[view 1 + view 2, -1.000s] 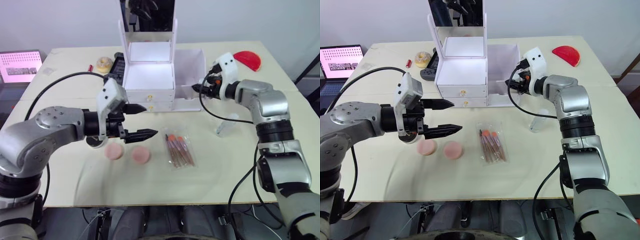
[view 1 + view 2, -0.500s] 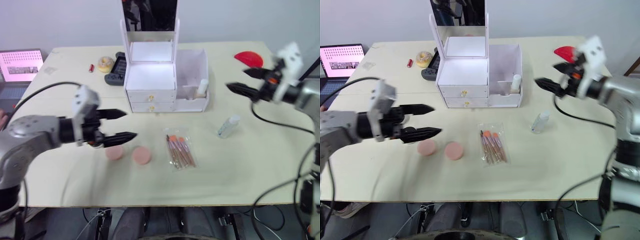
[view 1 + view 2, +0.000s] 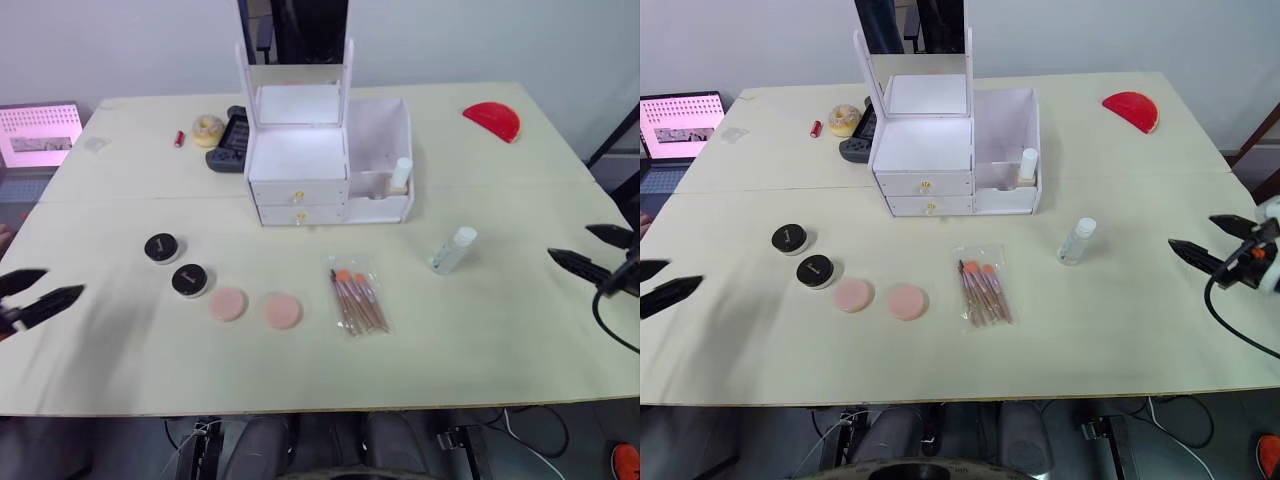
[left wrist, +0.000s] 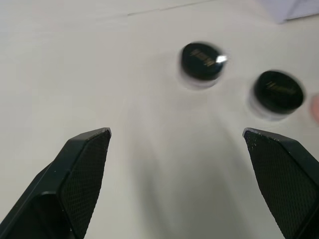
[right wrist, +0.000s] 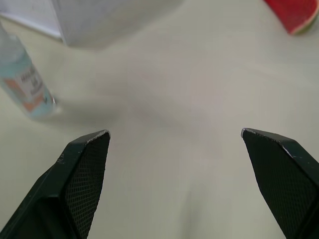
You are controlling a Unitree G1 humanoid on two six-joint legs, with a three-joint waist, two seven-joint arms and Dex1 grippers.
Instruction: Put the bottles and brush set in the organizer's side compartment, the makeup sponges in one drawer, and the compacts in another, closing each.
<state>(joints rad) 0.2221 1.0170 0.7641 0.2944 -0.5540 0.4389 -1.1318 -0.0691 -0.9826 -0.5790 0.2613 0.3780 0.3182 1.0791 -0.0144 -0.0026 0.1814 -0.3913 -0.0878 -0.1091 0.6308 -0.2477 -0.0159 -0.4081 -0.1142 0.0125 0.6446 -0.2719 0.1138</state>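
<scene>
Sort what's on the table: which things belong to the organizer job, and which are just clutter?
Job:
organizer
bottle in side compartment
bottle standing on table
brush set
two sponges
two compacts

Clutter:
red half-round piece
donut
black remote
laptop

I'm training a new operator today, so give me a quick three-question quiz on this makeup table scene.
1. True or false: a bottle already stands in the side compartment of the organizer.
2. What lies directly right of the two pink sponges? A) brush set B) compacts C) red slice
3. How many black compacts sit on the table?

Key: 1 true; 2 A, the brush set; 3 two.
</scene>
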